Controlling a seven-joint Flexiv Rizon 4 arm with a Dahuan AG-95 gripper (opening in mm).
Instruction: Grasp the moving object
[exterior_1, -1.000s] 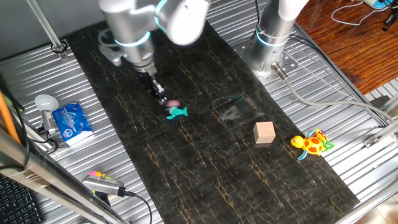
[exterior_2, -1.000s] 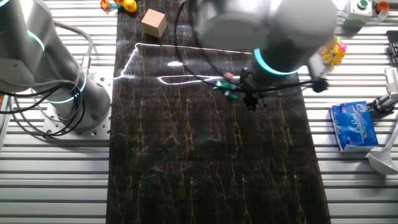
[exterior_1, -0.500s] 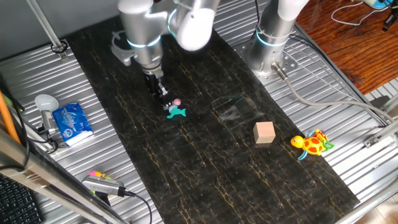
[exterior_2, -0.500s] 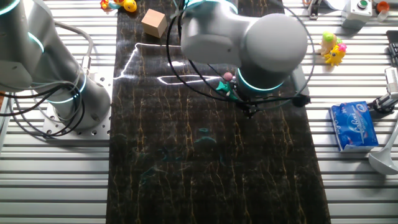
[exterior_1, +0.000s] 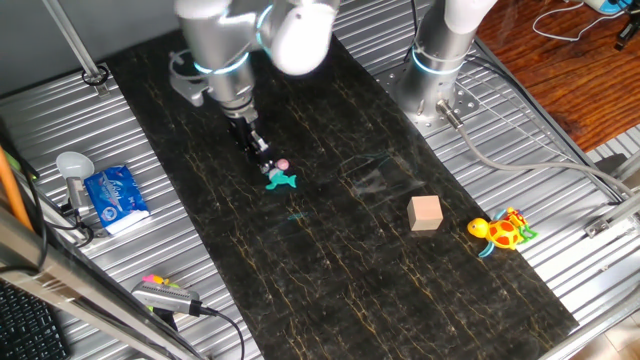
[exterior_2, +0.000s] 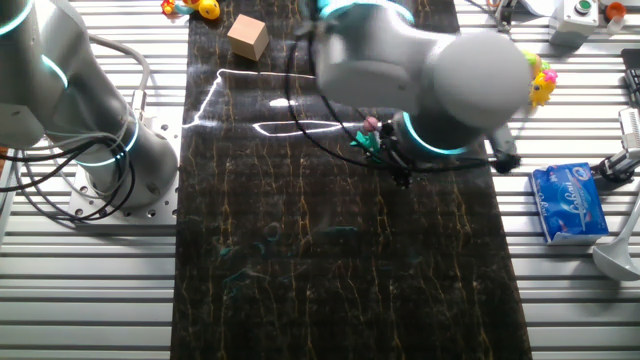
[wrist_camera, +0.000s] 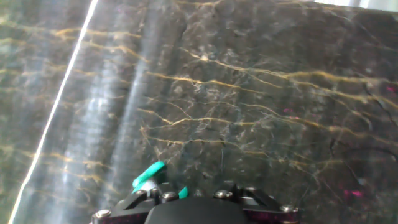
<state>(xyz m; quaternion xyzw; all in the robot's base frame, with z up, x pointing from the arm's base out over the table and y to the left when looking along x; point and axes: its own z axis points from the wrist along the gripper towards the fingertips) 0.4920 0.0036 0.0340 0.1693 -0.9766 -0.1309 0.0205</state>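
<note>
- The gripper (exterior_1: 262, 158) hangs just behind the toy figure (exterior_1: 282, 179) on the mat (exterior_1: 330, 270).
- The cube (exterior_1: 426, 213) lies well right, the turtle (exterior_1: 503, 231) beyond it.

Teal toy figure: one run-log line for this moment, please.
phase: closing in | gripper: beside teal toy figure, grasp unclear | tan cube: apart

Two fixed cams high, opposite sides, both covering the dark surface (exterior_1: 330, 250); hand cam close, looking down past the claw (wrist_camera: 193, 208).
</note>
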